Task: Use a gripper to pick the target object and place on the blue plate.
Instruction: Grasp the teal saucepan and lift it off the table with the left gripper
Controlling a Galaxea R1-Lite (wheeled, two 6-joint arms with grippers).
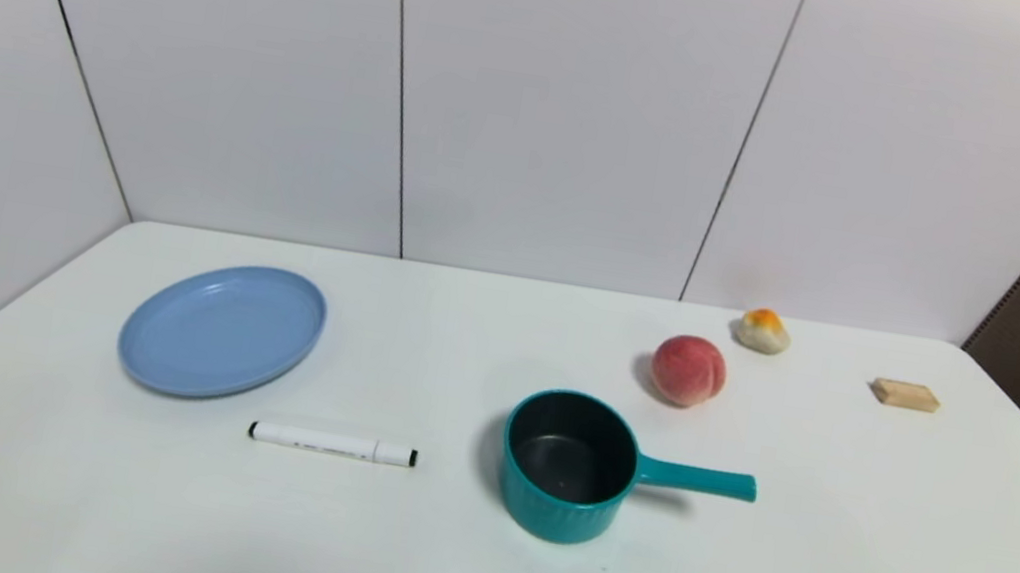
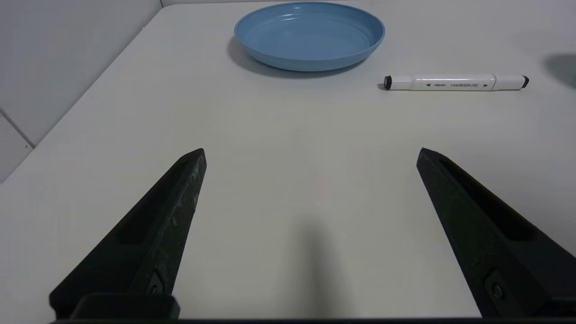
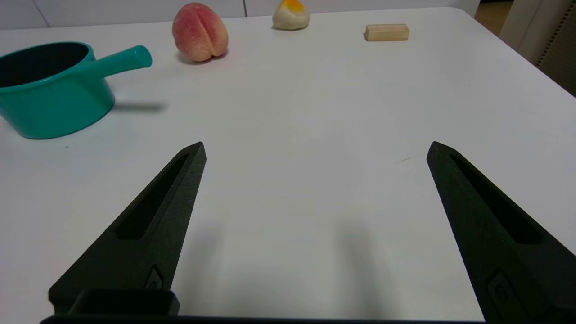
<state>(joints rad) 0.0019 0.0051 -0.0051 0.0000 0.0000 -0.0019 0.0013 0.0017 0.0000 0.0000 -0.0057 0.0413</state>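
The target object, a teal saucepan (image 1: 566, 467) (image 3: 49, 96) with a dark inside, stands upright on the white table, its handle (image 1: 698, 480) pointing to the right. The blue plate (image 1: 223, 329) (image 2: 309, 35) lies empty at the left of the table. Neither arm shows in the head view. My left gripper (image 2: 311, 152) hovers open over bare table, short of the plate. My right gripper (image 3: 316, 146) is open too, over bare table, with the saucepan ahead of it and off to one side. Nothing is between either pair of fingers.
A white marker (image 1: 333, 444) (image 2: 455, 82) lies between plate and saucepan. A pink-red peach (image 1: 689, 370) (image 3: 200, 31), a small bun with an orange top (image 1: 763, 330) and a wooden block (image 1: 904, 394) sit behind and right of the saucepan. White walls (image 1: 538, 99) close the back and left.
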